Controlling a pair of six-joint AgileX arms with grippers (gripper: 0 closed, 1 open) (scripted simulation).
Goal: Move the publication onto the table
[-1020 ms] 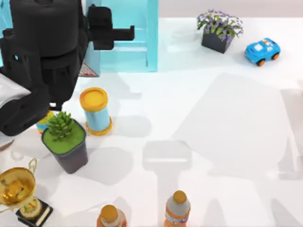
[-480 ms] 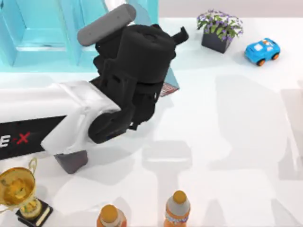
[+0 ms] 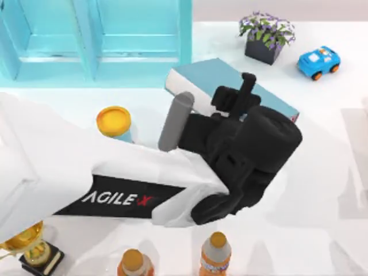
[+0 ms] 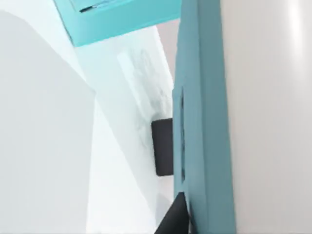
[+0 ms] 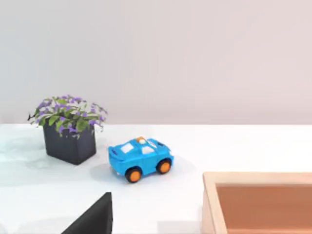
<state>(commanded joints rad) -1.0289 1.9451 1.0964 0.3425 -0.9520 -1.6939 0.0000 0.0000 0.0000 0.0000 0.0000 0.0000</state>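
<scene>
The left gripper (image 3: 248,86) is clamping the publication (image 3: 230,80), though the arm's black wrist is hiding its fingers and the book's middle. In the left wrist view the teal cover (image 4: 202,122) is running close along the lens. The left arm is reaching across from the left, over the table (image 3: 322,172), holding the book in front of the light-blue shelf unit (image 3: 98,40). I cannot tell whether the book is touching the table.

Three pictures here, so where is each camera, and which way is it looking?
Top view: above the table, looking down; left arm carries the book, left gripper on it.
Left wrist view: on that arm, close against the book; a dark finger shows.
Right wrist view: low, facing the toy car and flower pot, both also in the top view.
</scene>
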